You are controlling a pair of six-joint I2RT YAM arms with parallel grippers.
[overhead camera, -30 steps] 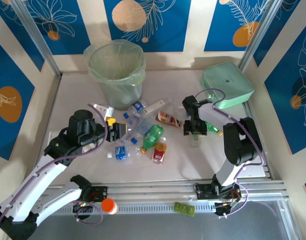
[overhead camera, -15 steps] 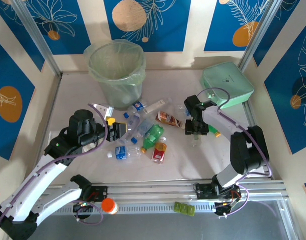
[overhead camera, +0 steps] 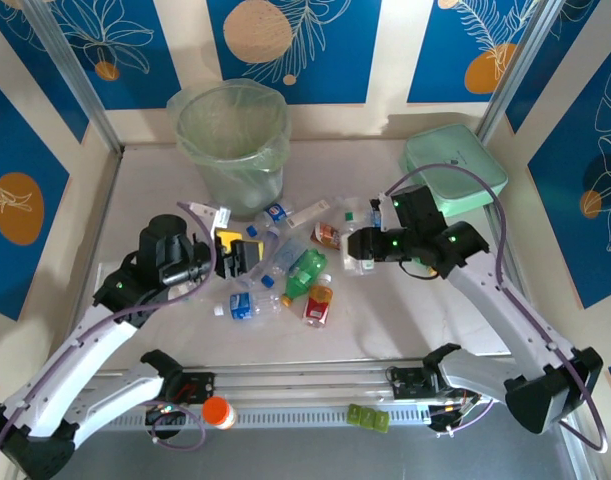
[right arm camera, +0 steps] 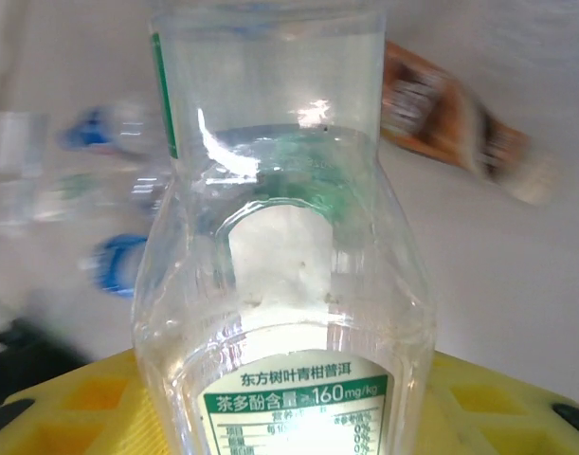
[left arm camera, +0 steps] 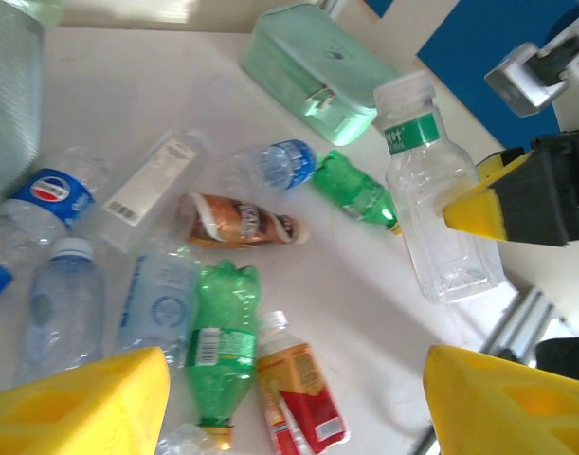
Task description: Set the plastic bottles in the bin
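My right gripper (overhead camera: 359, 247) (right arm camera: 289, 417) is shut on a clear plastic bottle (right arm camera: 284, 237) with a green and white label, held above the table just right of the pile. The left wrist view shows that same bottle (left arm camera: 433, 194) upright in the air. My left gripper (overhead camera: 241, 255) (left arm camera: 294, 417) hangs open over the left side of the pile with nothing between its yellow fingers (left arm camera: 81, 403). Below it lie a green bottle (left arm camera: 218, 332) (overhead camera: 305, 268) and an orange-red one (left arm camera: 294, 393) (overhead camera: 318, 303). The pale-green bin (overhead camera: 230, 140) stands at the back left.
More bottles lie scattered: a brown one (left arm camera: 237, 220), blue-labelled clear ones (left arm camera: 57, 194) and a second green one (left arm camera: 357, 190). A flat mint-green case (overhead camera: 455, 165) sits at the back right. An orange cap (overhead camera: 217, 412) rests on the front rail.
The right gripper closed on the clear bottle, lifted it and swung left toward the pile. The left gripper shifted slightly right and opened a little.
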